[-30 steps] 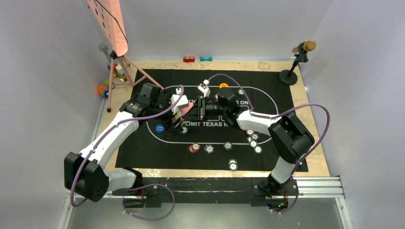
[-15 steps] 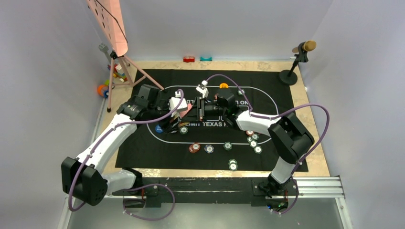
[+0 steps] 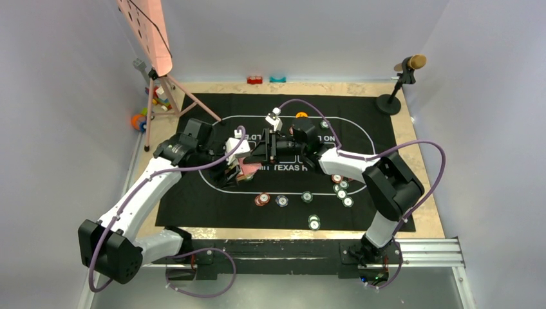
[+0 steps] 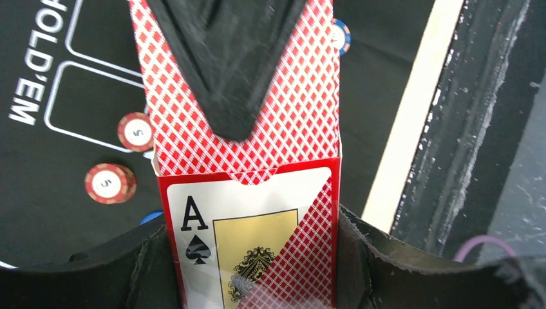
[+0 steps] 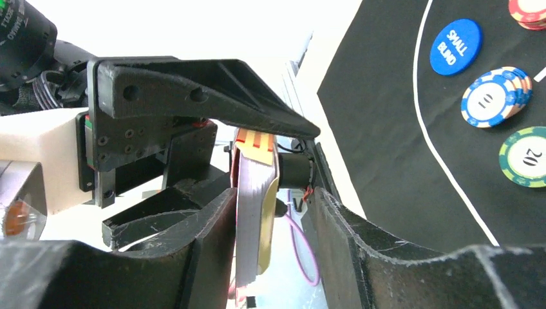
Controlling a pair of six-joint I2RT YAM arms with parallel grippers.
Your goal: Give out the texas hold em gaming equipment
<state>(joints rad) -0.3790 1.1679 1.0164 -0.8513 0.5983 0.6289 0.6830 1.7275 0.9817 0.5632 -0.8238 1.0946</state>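
**A:** Card box: where is it?

**B:** It is up off the mat, over the left part of the printed oval, between the two arms. The left tool is clamped on one end, a finger on each long edge. Its camera shows the ace-of-spades face and the red diamond back.

**A:** And the right tool?

**B:** It straddles the other end, with the box edge-on in its own camera. Its jaws stand partly wide. A gap shows between the box and one finger, and whether the other finger touches cannot be told.

**A:** The rest of the set?

**B:** It lies on the mat, which covers most of the bench. Two red chips lie near each other. The right wrist view shows a blue disc reading "SMALL BLIND". Near it are a blue-and-white stack and a green chip marked 20. From above, a cluster of chips sits by the right arm. An orange disc lies at the oval's far side.
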